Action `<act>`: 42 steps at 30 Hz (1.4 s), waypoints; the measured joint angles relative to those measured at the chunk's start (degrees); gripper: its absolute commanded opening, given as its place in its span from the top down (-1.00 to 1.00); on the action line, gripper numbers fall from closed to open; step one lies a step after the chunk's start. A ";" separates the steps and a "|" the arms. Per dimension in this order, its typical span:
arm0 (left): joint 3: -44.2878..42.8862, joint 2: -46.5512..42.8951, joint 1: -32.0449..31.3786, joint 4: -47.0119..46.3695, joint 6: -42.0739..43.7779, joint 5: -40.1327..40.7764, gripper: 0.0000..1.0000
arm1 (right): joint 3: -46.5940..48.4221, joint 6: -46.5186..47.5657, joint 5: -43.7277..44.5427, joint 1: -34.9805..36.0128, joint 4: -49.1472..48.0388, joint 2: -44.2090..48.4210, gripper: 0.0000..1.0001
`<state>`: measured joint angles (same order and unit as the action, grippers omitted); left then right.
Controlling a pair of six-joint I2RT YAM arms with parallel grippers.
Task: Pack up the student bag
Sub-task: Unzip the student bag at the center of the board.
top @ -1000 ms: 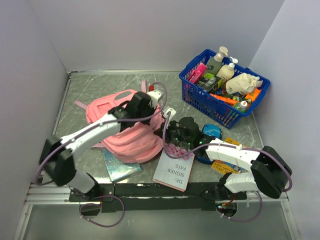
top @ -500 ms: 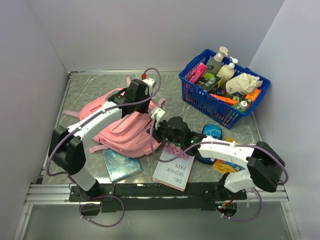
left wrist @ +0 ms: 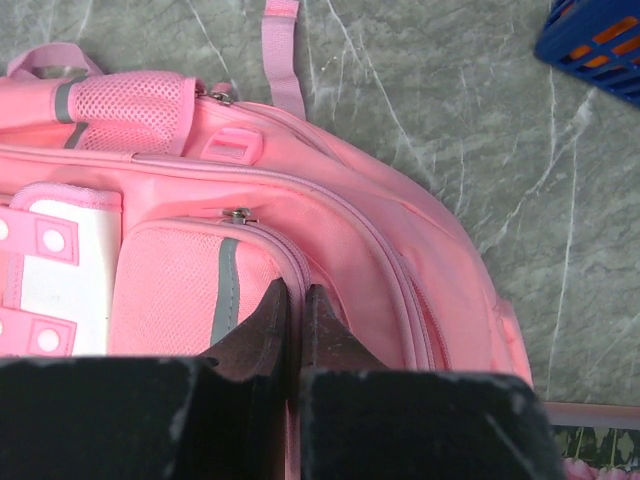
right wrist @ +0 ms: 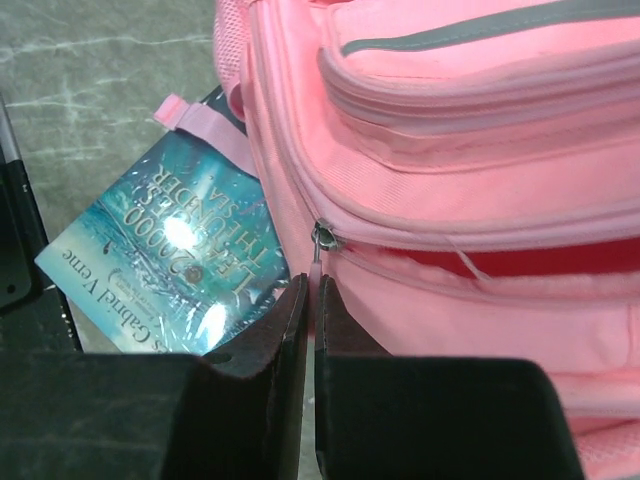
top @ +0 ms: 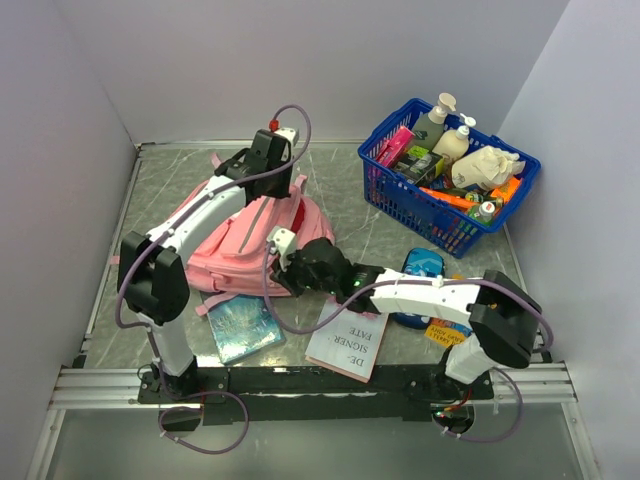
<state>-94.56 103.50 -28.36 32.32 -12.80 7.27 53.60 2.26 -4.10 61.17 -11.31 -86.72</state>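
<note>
Bag (top: 235, 250) lies flat on desk (top: 170, 185), left of centre. Nearest the arm bases: white booklet (top: 350, 340) and, left of it, blue book (top: 240, 328) with its far edge tucked under the bag. Then right hand (right wrist: 308, 283) at the bag's near right corner, closed to a slit, zip pull (right wrist: 319, 240) dipping between its tips. A red strip shows in the opening right of the pull. Farther back, left hand (left wrist: 296, 292) on the front pocket seam, also almost closed, pink fabric pinched in the slit. Blue basket (top: 440, 225) far right, holding bottles and packets, well apart from the bag.
</note>
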 measured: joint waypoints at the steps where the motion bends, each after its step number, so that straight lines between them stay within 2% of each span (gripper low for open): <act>1: -0.35 0.24 0.00 0.20 -0.02 -0.11 0.98 | 0.33 0.00 -0.07 0.20 -0.02 -0.59 1.00; 5: -1.07 0.59 0.17 0.59 -0.20 -0.81 0.98 | 3.85 -0.02 -1.88 0.55 0.15 -5.46 1.00; 9: -1.70 0.61 0.48 0.98 -0.46 -1.68 0.98 | 8.68 -0.11 -3.65 0.70 0.20 -10.86 0.87; 12: -3.04 1.07 0.72 1.95 -0.46 -2.69 0.98 | 12.92 -0.17 -4.44 0.72 0.85 -13.94 0.72; 15: -3.17 1.22 0.92 1.62 -0.46 -3.89 0.98 | 16.22 -0.46 -4.76 0.70 1.97 -15.69 0.38; 20: -2.75 1.05 0.94 -0.81 0.61 -7.02 0.98 | 14.86 -3.26 -5.46 0.22 2.89 -14.43 0.12; 22: -0.74 0.11 0.92 -2.91 1.99 -8.79 0.98 | 11.30 -5.35 -6.14 -1.14 3.37 -11.50 -0.20; 23: 0.26 -0.35 0.90 -3.56 2.71 -9.49 0.98 | 9.57 -6.75 -6.27 -2.27 4.17 -9.46 -0.44; 24: 1.25 -0.87 0.90 -4.09 3.34 -10.12 0.98 | 8.13 -7.89 -6.25 -3.65 5.14 -7.50 -0.99; 30: 5.38 -4.04 1.01 -5.11 7.52 -13.20 0.98 | 0.61 -15.19 -2.75 -13.68 9.31 8.61 -1.00; 33: 6.58 -5.38 1.07 -4.96 9.20 -14.99 0.98 | -2.23 -19.98 2.19 -18.88 14.95 17.77 -1.00; 37: 8.72 -7.02 1.16 -5.20 11.52 -17.31 0.98 | -3.06 -25.64 10.34 -24.50 24.46 23.74 -1.00; 42: 11.39 -9.05 1.16 -5.62 13.18 -18.91 0.98 | -12.15 -31.93 14.60 -37.51 33.94 28.22 -1.00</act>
<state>-83.18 94.45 -27.20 26.70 0.38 -11.64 41.45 -29.67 10.50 23.66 22.63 -58.50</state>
